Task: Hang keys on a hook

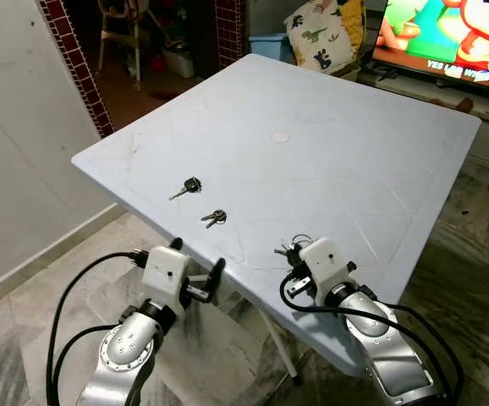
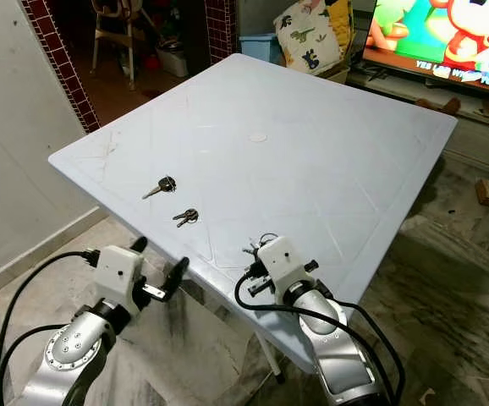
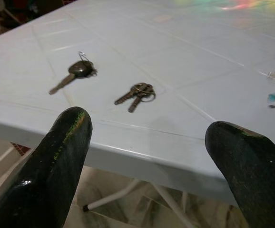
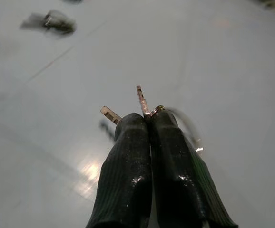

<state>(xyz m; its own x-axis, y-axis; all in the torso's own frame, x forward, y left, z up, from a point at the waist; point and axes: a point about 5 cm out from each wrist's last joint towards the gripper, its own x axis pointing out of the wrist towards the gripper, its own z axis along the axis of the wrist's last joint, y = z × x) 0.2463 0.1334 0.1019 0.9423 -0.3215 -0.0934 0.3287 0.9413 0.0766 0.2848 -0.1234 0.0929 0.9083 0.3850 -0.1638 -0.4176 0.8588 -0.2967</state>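
While right gripper pinches seemingly two keys, two key sets on table.

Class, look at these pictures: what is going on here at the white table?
A humanoid robot stands at the near corner of a white table. Its right tool is shut on a set of keys, held just above the tabletop near the edge. The left tool is open, level with the table edge and pointing at two more sets lying there: a single dark-headed key and a small bunch of keys. A television is on behind the table.
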